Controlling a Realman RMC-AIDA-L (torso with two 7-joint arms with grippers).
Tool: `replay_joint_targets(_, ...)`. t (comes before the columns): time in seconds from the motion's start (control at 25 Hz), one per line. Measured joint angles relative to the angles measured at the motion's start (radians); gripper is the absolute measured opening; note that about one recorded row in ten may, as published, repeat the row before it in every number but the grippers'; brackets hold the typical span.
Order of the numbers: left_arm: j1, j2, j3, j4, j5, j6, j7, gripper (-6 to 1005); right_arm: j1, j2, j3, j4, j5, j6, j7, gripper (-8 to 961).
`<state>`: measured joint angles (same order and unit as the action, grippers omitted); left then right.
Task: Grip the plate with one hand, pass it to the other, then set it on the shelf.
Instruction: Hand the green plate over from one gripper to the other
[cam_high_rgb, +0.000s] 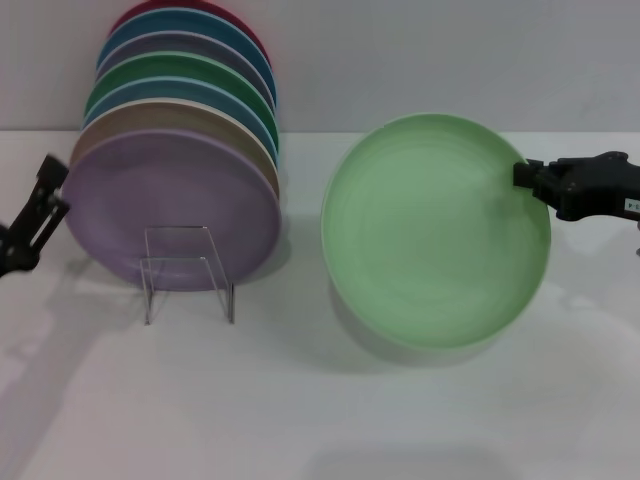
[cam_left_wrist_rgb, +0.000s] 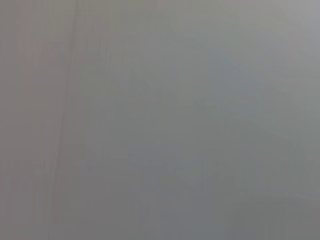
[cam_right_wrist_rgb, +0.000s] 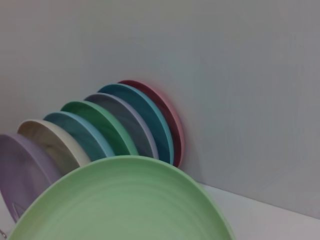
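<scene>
My right gripper clamped on the pale green plate's rim, plate tilted above the counter's right half, shelf holding 7 plates near the back-left, left gripper moving at the left edge, I cannot tell its jaws.

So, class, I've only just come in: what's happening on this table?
The right gripper holds the pale green plate by its rim, lifted and tilted above the white table. The left gripper moves at the table's left edge beside a row of coloured plates standing on edge, lavender plate in front. The metal wire stand sits before that row. No handover yet.
</scene>
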<state>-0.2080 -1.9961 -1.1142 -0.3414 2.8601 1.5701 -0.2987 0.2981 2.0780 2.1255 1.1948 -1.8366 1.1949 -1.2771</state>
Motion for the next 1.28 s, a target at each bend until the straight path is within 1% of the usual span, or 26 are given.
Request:
replay_joint_targets(0.04,0.016,0.008,-0.002,-0.058,0.005,-0.053,0.015,827,-0.003,0.002,-0.002,-0.001,0.002,-0.001,-0.012,19)
replay_joint_targets(0.08,0.016,0.008,-0.002,-0.058,0.005,-0.053,0.015,827,-0.003,0.002,-0.002,-0.001,0.002,-0.001,-0.012,19)
replay_joint_targets(0.12,0.105,0.043,0.001,-0.345,0.025,-0.291,0.110,827,-0.006,0.003,-0.001,-0.003,0.004,-0.001,-0.018,19)
replay_joint_targets(0.16,0.114,0.046,0.001,-0.372,0.027,-0.309,0.122,827,-0.006,0.003,-0.001,-0.003,0.004,-0.001,-0.018,19)
replay_joint_targets(0.24,0.196,0.067,0.010,-0.614,0.029,-0.508,0.222,827,-0.018,0.004,0.002,-0.009,0.034,-0.002,-0.058,19)
replay_joint_targets(0.28,0.219,0.073,0.014,-0.688,0.030,-0.575,0.251,827,-0.021,0.004,0.002,-0.011,0.046,-0.002,-0.074,19)
replay_joint_targets(0.32,0.268,0.096,0.034,-0.881,0.030,-0.741,0.291,827,-0.027,0.004,0.001,-0.014,0.062,-0.002,-0.096,19)
replay_joint_targets(0.36,0.268,0.096,0.034,-0.881,0.030,-0.741,0.291,827,-0.027,0.004,0.001,-0.014,0.062,-0.002,-0.096,19)
replay_joint_targets(0.4,0.281,0.106,0.041,-0.929,0.031,-0.787,0.295,827,-0.029,0.004,0.001,-0.017,0.074,-0.002,-0.111,19)
replay_joint_targets(0.44,0.302,0.142,0.070,-1.086,0.031,-0.935,0.290,826,-0.033,0.004,0.001,-0.029,0.098,-0.008,-0.148,19)
replay_joint_targets(0.48,0.302,0.142,0.070,-1.086,0.031,-0.935,0.290,826,-0.033,0.004,0.001,-0.029,0.098,-0.008,-0.148,19)
replay_joint_targets(0.52,0.304,0.161,0.086,-1.151,0.030,-1.003,0.276,826,-0.035,0.004,0.002,-0.049,0.124,-0.016,-0.193,19)
replay_joint_targets(0.56,0.304,0.161,0.086,-1.151,0.030,-1.003,0.276,826,-0.035,0.004,0.002,-0.049,0.124,-0.016,-0.193,19)
replay_joint_targets(0.6,0.299,0.179,0.098,-1.200,0.030,-1.063,0.254,826,-0.035,0.004,0.002,-0.058,0.135,-0.016,-0.213,19)
replay_joint_targets(0.68,0.299,0.179,0.098,-1.200,0.030,-1.063,0.254,826,-0.034,0.004,0.000,-0.079,0.149,-0.019,-0.245,19)
replay_joint_targets(0.72,0.286,0.205,0.116,-1.263,0.030,-1.143,0.210,826,-0.034,0.004,0.000,-0.081,0.149,-0.021,-0.247,19)
replay_joint_targets(0.76,0.286,0.205,0.116,-1.263,0.030,-1.143,0.210,825,-0.034,0.004,0.000,-0.081,0.149,-0.021,-0.247,20)
replay_joint_targets(0.8,0.227,0.261,0.164,-1.412,0.029,-1.367,0.135,825,-0.034,0.004,-0.001,-0.083,0.149,-0.023,-0.252,21)
replay_joint_targets(0.88,0.219,0.263,0.165,-1.438,0.029,-1.421,0.133,825,-0.037,0.004,0.000,-0.086,0.151,-0.026,-0.276,22)
replay_joint_targets(0.92,0.208,0.252,0.162,-1.492,0.028,-1.543,0.141,825,-0.039,0.004,0.001,-0.087,0.152,-0.027,-0.282,23)
replay_joint_targets(1.04,0.195,0.217,0.154,-1.563,0.027,-1.713,0.191,824,-0.047,0.005,-0.003,-0.088,0.167,-0.025,-0.304,25)
replay_joint_targets(1.08,0.190,0.192,0.144,-1.586,0.025,-1.786,0.219,824,-0.047,0.005,-0.003,-0.088,0.167,-0.025,-0.304,26)
replay_joint_targets(1.16,0.187,0.162,0.129,-1.601,0.023,-1.848,0.245,824,-0.056,0.005,-0.007,-0.092,0.195,-0.018,-0.335,28)
replay_joint_targets(1.2,0.185,0.137,0.115,-1.610,0.022,-1.896,0.267,824,-0.061,0.005,-0.008,-0.095,0.212,-0.015,-0.352,29)
replay_joint_targets(1.24,0.182,0.100,0.092,-1.617,0.019,-1.952,0.300,824,-0.068,0.005,-0.009,-0.100,0.239,-0.007,-0.379,29)
replay_joint_targets(1.28,0.181,0.088,0.085,-1.618,0.017,-1.970,0.311,824,-0.068,0.005,-0.009,-0.100,0.239,-0.007,-0.379,30)
